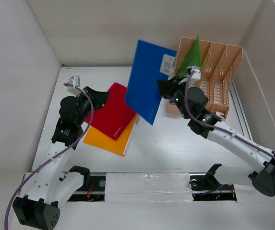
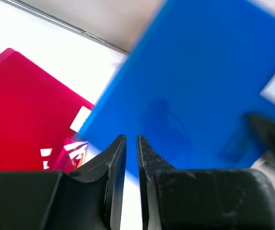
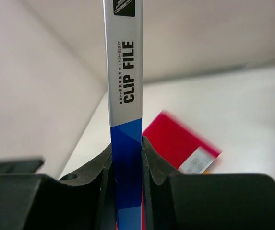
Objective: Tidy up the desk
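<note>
Your right pincer (image 1: 168,88) is clenched on the blue clip file (image 1: 147,81). The wrist view shows the spine, printed "CLIP FILE", pinched upright between both fingers. The file hangs tilted, clear of the tabletop (image 1: 175,143), just left of the peach file rack (image 1: 221,76). A green folder (image 1: 192,55) stands in the rack's left slot.

Your left pincer (image 1: 101,96) has its jaws nearly together with a thin slit between them, gripping nothing. It hangs well above the far edge of the red folder (image 1: 111,115), not touching it.

The red folder lies flat atop an orange folder (image 1: 106,141).

The white tabletop spans the whole scene, with white panels on three sides.
</note>
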`<state>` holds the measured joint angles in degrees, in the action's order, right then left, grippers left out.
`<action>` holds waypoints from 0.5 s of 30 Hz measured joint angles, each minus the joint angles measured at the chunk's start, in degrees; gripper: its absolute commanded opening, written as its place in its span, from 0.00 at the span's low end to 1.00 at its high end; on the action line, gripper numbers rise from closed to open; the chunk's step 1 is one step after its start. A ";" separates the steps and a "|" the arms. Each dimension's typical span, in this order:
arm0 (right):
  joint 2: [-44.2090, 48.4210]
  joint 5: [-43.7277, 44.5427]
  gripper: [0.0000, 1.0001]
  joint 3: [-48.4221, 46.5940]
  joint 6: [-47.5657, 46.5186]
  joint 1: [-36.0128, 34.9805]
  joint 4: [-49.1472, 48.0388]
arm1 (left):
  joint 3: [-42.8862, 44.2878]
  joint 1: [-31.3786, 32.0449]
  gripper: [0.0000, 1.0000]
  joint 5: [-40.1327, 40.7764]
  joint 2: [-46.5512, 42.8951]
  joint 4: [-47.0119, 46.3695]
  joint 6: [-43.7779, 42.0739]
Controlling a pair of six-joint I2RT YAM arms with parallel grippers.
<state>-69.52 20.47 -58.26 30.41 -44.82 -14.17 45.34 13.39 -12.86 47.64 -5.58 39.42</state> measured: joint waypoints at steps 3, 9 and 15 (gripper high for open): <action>2.64 3.50 0.00 -3.13 -3.98 4.63 0.72 | 0.00 0.00 0.12 -0.11 0.02 0.00 0.02; 3.56 11.50 0.00 -7.65 -9.75 11.06 0.74 | 0.00 0.00 0.12 -0.15 -0.15 0.04 0.02; 3.76 16.15 0.00 -7.69 -15.15 15.56 -0.17 | 0.00 0.00 0.12 -0.20 -0.17 0.04 0.02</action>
<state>-65.76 36.62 -65.95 15.27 -29.26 -14.35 45.34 13.39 -13.06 47.46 -5.54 39.44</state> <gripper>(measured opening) 0.249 0.113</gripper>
